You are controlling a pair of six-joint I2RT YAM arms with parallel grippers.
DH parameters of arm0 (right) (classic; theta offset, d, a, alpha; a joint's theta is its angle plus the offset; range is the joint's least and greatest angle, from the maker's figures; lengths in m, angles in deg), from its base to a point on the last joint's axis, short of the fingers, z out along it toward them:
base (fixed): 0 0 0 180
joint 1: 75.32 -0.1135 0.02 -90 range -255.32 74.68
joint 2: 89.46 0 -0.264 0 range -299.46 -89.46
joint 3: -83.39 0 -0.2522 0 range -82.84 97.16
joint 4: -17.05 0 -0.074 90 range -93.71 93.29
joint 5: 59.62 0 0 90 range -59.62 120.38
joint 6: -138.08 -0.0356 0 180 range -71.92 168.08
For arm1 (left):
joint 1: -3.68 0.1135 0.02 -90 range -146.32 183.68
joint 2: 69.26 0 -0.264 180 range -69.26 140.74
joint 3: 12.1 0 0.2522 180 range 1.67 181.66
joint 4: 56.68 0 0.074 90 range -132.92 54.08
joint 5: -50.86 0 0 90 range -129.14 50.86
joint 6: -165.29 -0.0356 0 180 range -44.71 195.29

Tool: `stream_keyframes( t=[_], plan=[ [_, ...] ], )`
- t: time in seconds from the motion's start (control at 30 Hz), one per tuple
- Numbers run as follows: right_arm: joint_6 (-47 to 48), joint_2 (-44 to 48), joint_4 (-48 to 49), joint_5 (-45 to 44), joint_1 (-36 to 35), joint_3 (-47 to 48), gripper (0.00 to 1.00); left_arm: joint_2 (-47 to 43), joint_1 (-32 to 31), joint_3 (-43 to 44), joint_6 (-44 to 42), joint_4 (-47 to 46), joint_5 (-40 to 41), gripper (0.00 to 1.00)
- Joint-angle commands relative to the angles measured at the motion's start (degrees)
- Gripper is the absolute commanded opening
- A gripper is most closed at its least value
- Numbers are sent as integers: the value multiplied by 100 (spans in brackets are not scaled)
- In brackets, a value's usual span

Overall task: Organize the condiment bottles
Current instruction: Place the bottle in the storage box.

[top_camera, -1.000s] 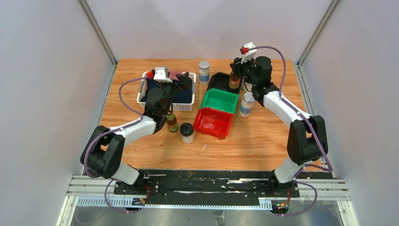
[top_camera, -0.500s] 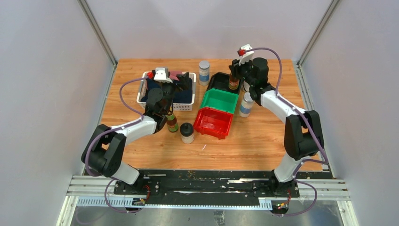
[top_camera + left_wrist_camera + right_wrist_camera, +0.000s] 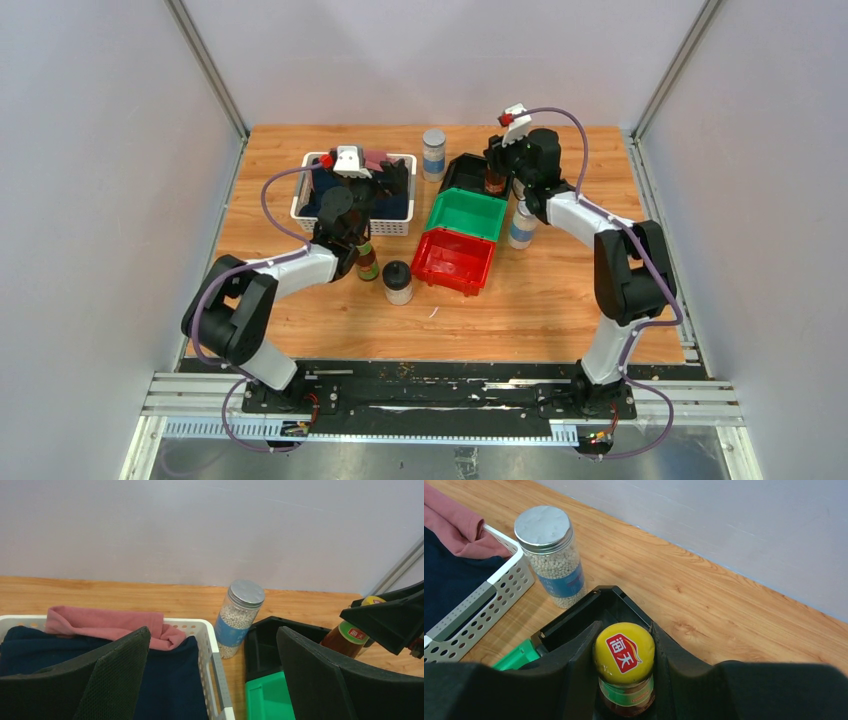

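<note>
My right gripper [image 3: 496,168] is shut on the yellow cap of a slim dark sauce bottle [image 3: 624,652] and holds it upright over the black bin [image 3: 462,172]; the bottle also shows in the left wrist view [image 3: 350,637]. My left gripper [image 3: 385,182] is open and empty above the right end of the white basket [image 3: 216,655]. The second sauce bottle [image 3: 367,260] stands beside my left arm. A black-lidded jar [image 3: 397,282] stands in front of it. One silver-lidded shaker [image 3: 433,152] stands left of the black bin and shows in the right wrist view [image 3: 551,555]. Another shaker [image 3: 522,222] stands right of the green bin. The other jar is hidden.
The green bin [image 3: 468,215] and the red bin [image 3: 455,260] sit in a row in front of the black one. The white basket [image 3: 304,190] holds dark blue and pink cloth. Grey walls close the table at the back and sides.
My right gripper has moved a little left and down with the sauce bottle over the black bin. My left arm has shifted only slightly.
</note>
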Motion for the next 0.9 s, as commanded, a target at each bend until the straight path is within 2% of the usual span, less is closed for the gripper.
stream_keyframes(
  t=[0.0,0.87],
  plan=[
    [-61,47,927,56,135,277,0,159,22,161,-1,-185,-24,100],
    [-386,-212,1495,145,333,-223,0,269,13,140,19,-171,-72,100]
  ],
)
